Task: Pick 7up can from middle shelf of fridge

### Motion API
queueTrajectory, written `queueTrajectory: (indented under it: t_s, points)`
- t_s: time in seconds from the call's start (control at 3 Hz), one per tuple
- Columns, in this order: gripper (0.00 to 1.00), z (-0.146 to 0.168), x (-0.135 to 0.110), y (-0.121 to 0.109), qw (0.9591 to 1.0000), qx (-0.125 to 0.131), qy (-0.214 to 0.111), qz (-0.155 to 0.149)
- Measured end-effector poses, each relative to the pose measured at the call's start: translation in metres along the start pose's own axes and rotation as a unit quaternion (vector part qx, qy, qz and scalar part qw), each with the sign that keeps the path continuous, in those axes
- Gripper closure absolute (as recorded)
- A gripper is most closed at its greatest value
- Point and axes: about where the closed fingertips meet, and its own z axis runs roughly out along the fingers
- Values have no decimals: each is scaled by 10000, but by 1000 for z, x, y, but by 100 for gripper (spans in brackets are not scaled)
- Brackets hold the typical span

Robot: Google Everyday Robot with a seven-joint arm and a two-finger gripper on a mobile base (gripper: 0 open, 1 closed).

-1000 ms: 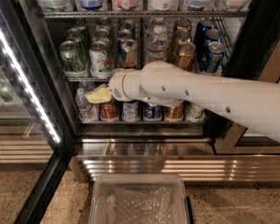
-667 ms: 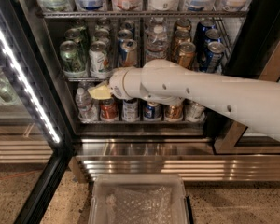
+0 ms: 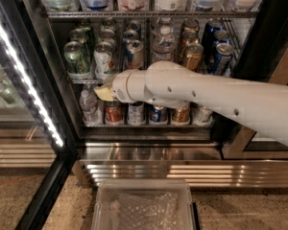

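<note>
The 7up can (image 3: 103, 60), white-silver with green lettering, stands at the front of the middle shelf (image 3: 84, 81), second from the left, beside dark green cans (image 3: 76, 58). The fridge (image 3: 52, 75) stands open with its drinks racks in view. My gripper (image 3: 104, 93) is at the end of the white arm (image 3: 206, 99), just below the front edge of the middle shelf and directly under the 7up can, apart from it. The arm hides part of the shelf's front edge.
Blue cans (image 3: 222, 56), gold cans (image 3: 192, 56) and water bottles (image 3: 163, 49) fill the same rack. Red cans (image 3: 114, 113) and a small bottle (image 3: 89, 107) stand below. The glass door with its LED strip (image 3: 24, 75) is at left. A clear bin (image 3: 144, 207) lies on the floor.
My gripper has stayed in place, close to the underside of the middle shelf's front edge. The cans have not moved.
</note>
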Motion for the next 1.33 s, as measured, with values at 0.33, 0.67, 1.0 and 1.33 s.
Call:
queueTrajectory:
  t_s: [0.33,0.67,1.0,1.33]
  points:
    - [39,0,0,0,10000,0,0,-1]
    - [16,0,-5,0,9999,41,38,-130]
    - [0,-1,-4,2,9999,41,38,-130]
    - [0,3,-22,3,9981,112,98,-596]
